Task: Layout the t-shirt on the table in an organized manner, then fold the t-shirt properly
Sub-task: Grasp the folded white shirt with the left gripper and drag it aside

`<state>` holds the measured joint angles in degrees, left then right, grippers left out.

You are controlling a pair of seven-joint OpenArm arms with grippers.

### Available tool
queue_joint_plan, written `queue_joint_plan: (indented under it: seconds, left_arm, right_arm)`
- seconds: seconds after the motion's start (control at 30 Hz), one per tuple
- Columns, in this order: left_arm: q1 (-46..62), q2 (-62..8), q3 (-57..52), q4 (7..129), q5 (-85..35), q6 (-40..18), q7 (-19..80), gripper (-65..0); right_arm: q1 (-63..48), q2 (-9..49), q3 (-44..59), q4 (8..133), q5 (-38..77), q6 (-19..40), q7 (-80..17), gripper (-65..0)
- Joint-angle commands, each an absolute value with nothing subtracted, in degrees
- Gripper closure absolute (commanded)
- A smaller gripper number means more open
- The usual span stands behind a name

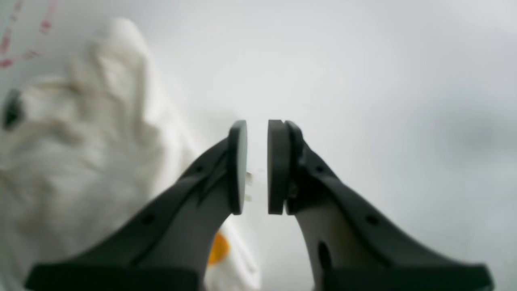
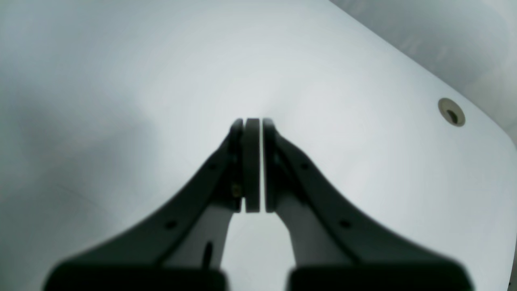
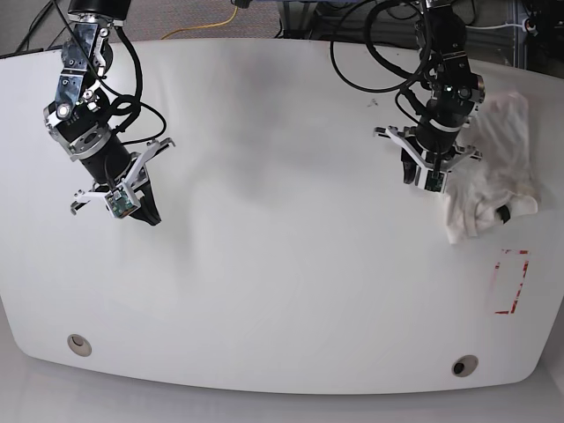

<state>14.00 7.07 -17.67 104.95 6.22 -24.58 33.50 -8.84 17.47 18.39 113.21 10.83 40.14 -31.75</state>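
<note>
The white t-shirt (image 3: 493,167) lies crumpled in a heap at the right side of the white table (image 3: 282,264). In the left wrist view the t-shirt (image 1: 80,141) fills the left side, with a bit of orange print showing by the left finger. My left gripper (image 3: 438,187) hovers at the heap's left edge. Its pads stand a narrow gap apart with nothing between them (image 1: 257,123). My right gripper (image 3: 152,218) is over bare table at the far left, away from the shirt, pads together and empty (image 2: 252,120).
A red tape rectangle (image 3: 511,282) is marked on the table below the shirt, also in the left wrist view (image 1: 24,40). Grommet holes sit near the front edge at left (image 3: 79,344) and right (image 3: 463,365); one shows in the right wrist view (image 2: 451,112). Cables lie behind the table.
</note>
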Motion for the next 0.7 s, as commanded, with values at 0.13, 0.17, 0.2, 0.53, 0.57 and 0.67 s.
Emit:
queue_joint_plan:
  seconds: [0.13,0.17,0.2,0.53,0.57,0.67]
  left_arm:
    - [13.67,6.64,-23.60,99.12,6.46,-24.04,33.01,-7.5]
    - [13.58,6.37,-24.57,98.51,6.46,-24.04,32.92,-7.5]
    - [13.58,5.49,-25.71,98.15,6.37,-24.13,32.92,-7.5]
    - [14.37,0.04,-34.86,97.63,6.37,-26.24,33.19,-7.5]
    - [14.90,-0.66,-36.26,97.54,6.37,-27.91,33.19,-7.5]
    - [15.69,-2.15,-40.22,97.01,6.37,-32.13,33.19,-7.5]
  right_arm:
    - [-9.36,18.24,18.68,114.33,11.82,40.00,-30.11,-0.8]
    - [-9.36,18.24,18.68,114.33,11.82,40.00,-30.02,-0.8]
    - [-9.45,18.24,18.68,114.33,11.82,40.00,-30.02,-0.8]
    - [-10.07,18.15,18.77,114.33,11.82,40.00,-30.11,-0.8]
    - [-10.24,18.15,18.77,114.33,11.82,40.00,-30.02,-0.8]
    - [-10.33,18.15,18.77,114.42,11.82,40.00,-30.02,-0.8]
